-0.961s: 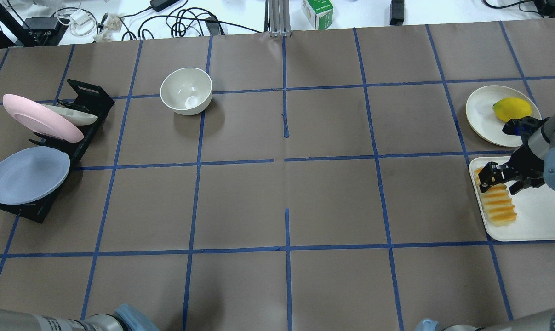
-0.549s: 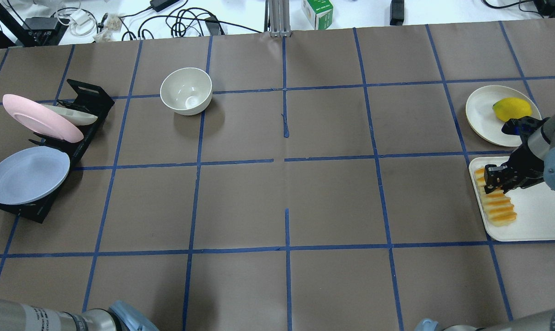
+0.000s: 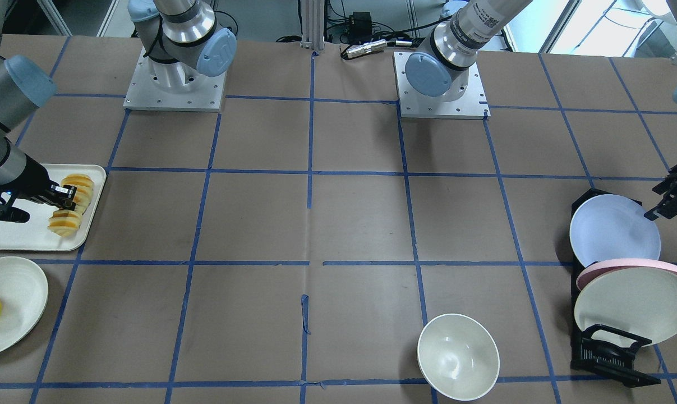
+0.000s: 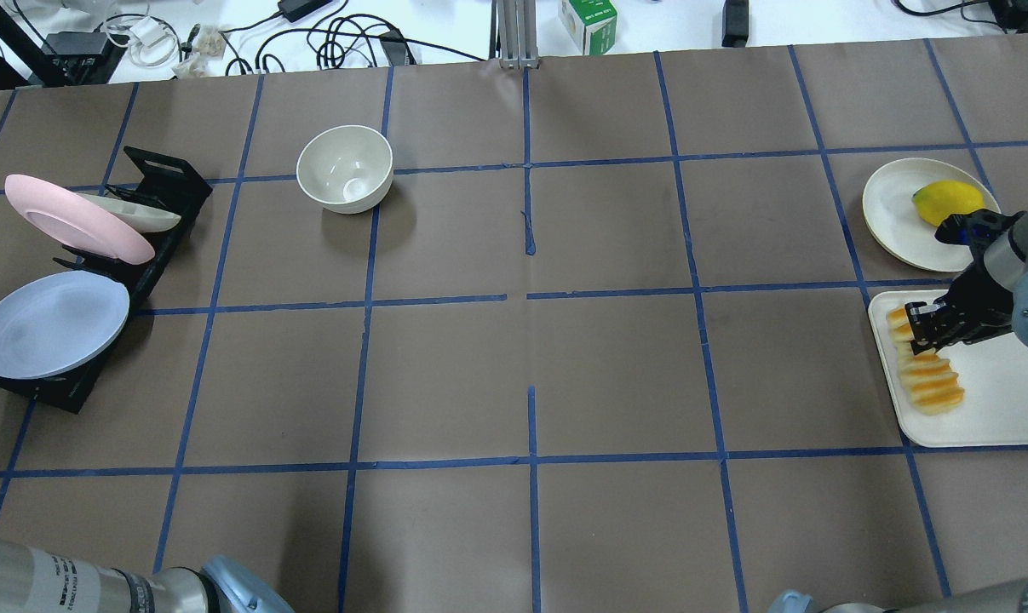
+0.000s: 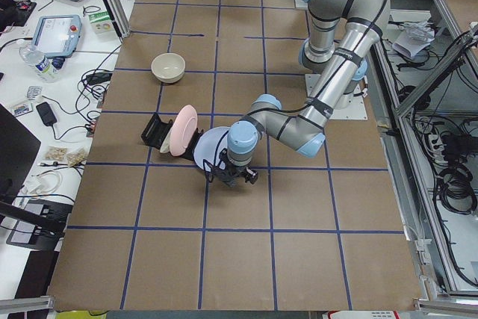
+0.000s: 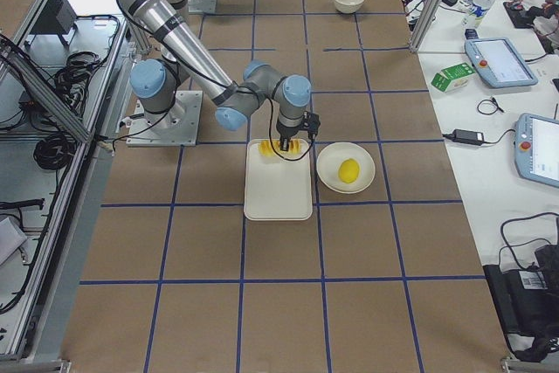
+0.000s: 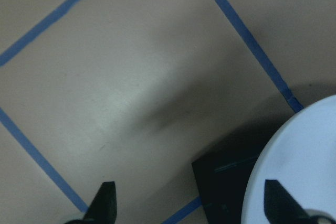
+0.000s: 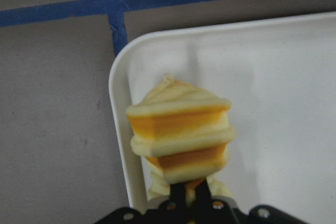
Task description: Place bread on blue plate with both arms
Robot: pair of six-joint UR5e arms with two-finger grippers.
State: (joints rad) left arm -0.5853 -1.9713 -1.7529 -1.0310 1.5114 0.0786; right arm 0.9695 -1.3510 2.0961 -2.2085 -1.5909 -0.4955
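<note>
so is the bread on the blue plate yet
No, the bread is at the white tray, pinched in the right pincer, while the blue plate leans in the black rack across the table.

Right gripper closed on loaf; left arm moved in.
Right gripper [image 4: 922, 330], spread above the bread [image 4: 935, 383] a second ago, now pinches its middle, shifting it slightly; left gripper [image 3: 670, 199] has reached the blue plate [image 4: 49, 323].

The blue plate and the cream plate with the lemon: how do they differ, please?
The blue plate is lavender-blue; the cream plate is off-white. The blue plate leans tilted in a black rack; the cream plate lies flat. The blue plate is empty; the cream plate carries a lemon. Both are round and shallow.
</note>
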